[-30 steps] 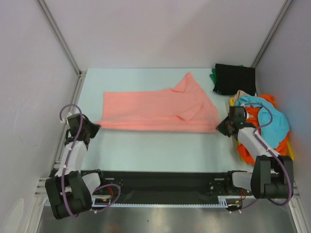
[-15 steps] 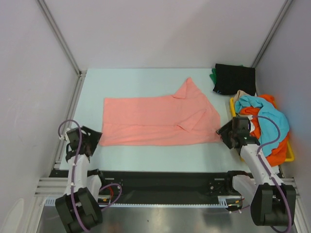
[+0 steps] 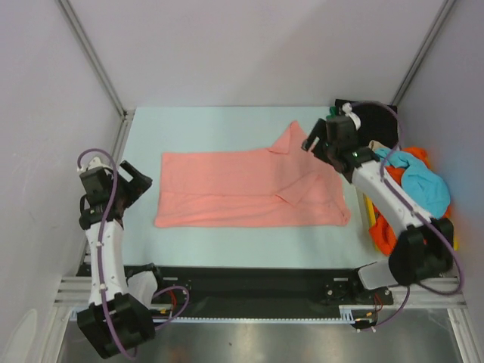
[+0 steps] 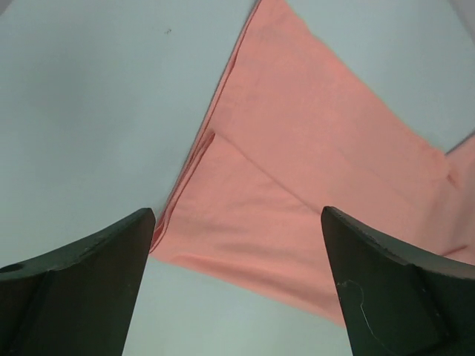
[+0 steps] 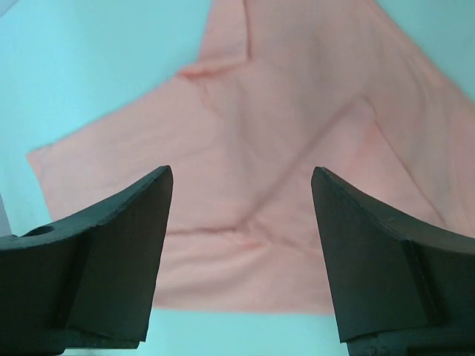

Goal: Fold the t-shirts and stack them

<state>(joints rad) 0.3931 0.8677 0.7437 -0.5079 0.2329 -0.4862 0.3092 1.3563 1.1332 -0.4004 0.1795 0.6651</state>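
Left gripper (image 4: 236,216): jaws spread wide, nothing between them, only cloth and tabletop far below. Right gripper (image 5: 241,172): jaws apart as well, nothing pinched, and its wrist camera looks straight down on pink cloth. So neither arm is holding anything.

The left gripper hangs above the bare table (image 3: 197,128), just off the left end of the pink shirt (image 3: 242,193) and clear of it. In its wrist view the shirt's near corner sits under the left finger, and a doubled edge runs away along that side.

The right gripper is up high, over the far right part of the same shirt. It is close to the sleeve that pokes toward the back of the table like a little peak. That arm reaches in from the right and crosses above the shirt's right end.

The pink shirt lies flat in the middle of the table, a long band running left to right with fairly straight long edges. A second sleeve is folded onto it near the right end, leaving a slanted crease there.

Further out, a black shirt (image 3: 382,128) sits folded at the far right corner, just behind the right wrist. Along the right edge there is a loose heap, with a turquoise shirt (image 3: 423,185) crumpled on top of an orange shirt (image 3: 387,238). It is well apart from the left arm and right beside the right one.
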